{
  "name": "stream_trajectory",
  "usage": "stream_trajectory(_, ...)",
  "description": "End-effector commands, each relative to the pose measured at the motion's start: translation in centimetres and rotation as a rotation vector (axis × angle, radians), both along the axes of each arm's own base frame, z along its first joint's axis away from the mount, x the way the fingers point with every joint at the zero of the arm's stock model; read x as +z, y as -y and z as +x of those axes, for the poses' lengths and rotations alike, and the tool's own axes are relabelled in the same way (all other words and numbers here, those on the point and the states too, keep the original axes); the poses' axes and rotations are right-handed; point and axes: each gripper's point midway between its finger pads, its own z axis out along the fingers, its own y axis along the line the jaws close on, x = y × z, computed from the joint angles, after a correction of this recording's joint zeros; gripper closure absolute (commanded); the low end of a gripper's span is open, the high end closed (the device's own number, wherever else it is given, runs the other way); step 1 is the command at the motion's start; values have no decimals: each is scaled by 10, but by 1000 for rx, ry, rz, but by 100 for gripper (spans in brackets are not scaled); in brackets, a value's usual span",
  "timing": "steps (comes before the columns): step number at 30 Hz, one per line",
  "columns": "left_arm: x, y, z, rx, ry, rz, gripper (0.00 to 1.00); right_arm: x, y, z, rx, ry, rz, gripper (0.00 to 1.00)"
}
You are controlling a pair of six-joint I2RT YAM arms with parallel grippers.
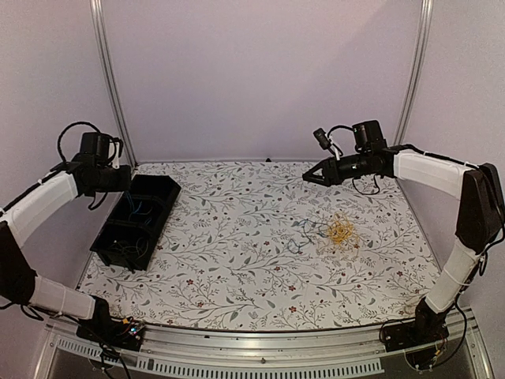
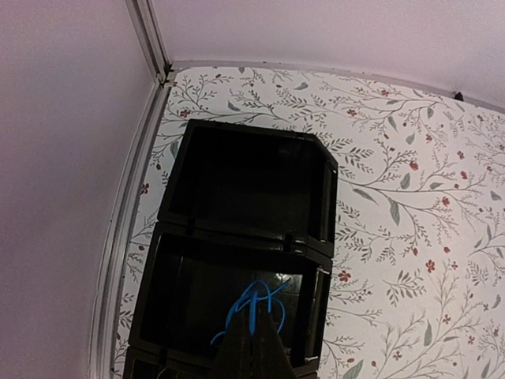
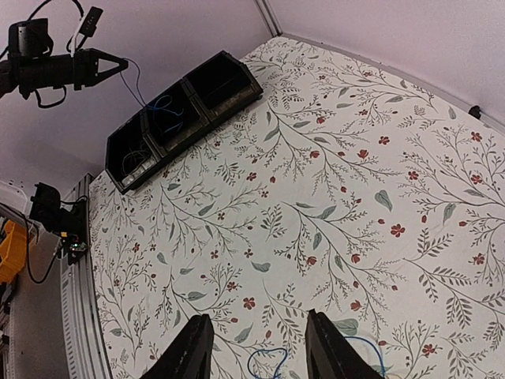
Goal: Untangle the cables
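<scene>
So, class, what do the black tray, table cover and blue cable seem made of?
The black tray: probably moulded plastic, semi-matt, thin even walls, dull highlights. The table cover: printed cloth or vinyl, matt floral pattern; I cannot tell which. The blue cable: likely plastic-sheathed wire, smooth, hanging in loose loops.

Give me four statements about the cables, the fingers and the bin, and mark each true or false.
1. The left fingers are shut on a blue cable above the bin. True.
2. The right fingers grip the yellow bundle. False: they are open and hold nothing, and the bundle lies on the table.
3. The bin stands on the table's left side. True.
4. The bin's far compartment is full of cables. False: it looks empty.
</scene>
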Motion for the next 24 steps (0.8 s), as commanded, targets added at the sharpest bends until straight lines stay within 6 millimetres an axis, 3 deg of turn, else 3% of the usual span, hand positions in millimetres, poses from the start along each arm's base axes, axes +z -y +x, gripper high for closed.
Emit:
stream_trajectory(1,-39,-14,6,21,-79,0,100,4,6,-4,-11,35,-18,56)
stream_trajectory(10,-126,-10,17,16,-284,-65,100,-1,9,-5,-18,42,-40,56)
stream_trajectory(15,-164,-6,20,14,-400,-94,100,-2,9,-5,-18,44,-43,56)
stream_trajectory(18,-181,-5,20,20,-461,-104,100,-4,10,-4,-20,41,-46,56)
stream_trajectory(22,-189,1,23,10,-488,-138,100,-5,9,-4,-18,43,-48,56)
stream_trajectory(24,-186,1,23,18,-484,-142,92,-5,9,-3,-18,44,-49,55)
